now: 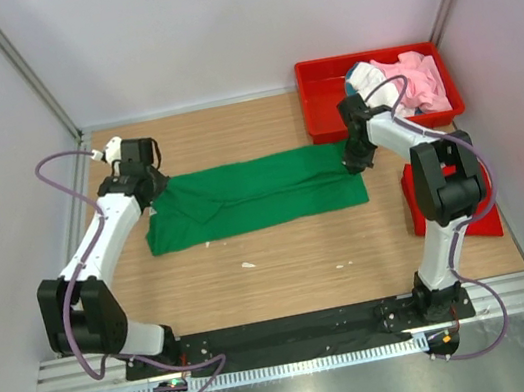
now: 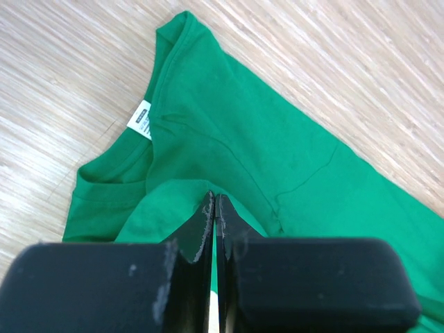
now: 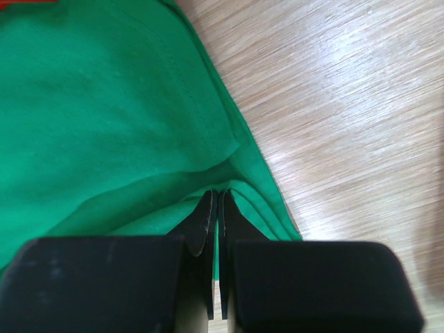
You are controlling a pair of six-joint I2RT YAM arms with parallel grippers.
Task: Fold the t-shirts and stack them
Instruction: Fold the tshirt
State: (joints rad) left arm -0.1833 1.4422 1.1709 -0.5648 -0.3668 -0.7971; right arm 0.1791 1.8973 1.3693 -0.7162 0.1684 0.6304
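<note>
Creases ripple the soft green t-shirt (image 1: 252,194) on grained table (image 1: 286,275).

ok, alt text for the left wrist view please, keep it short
The left gripper, its jaws shut, pinches a fold of the green t-shirt near its collar. The shirt lies on the wooden table, a white label showing inside the neckline.

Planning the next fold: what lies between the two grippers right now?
Only the green t-shirt, spread out from the left gripper to the right gripper, seen in the top view.
</note>
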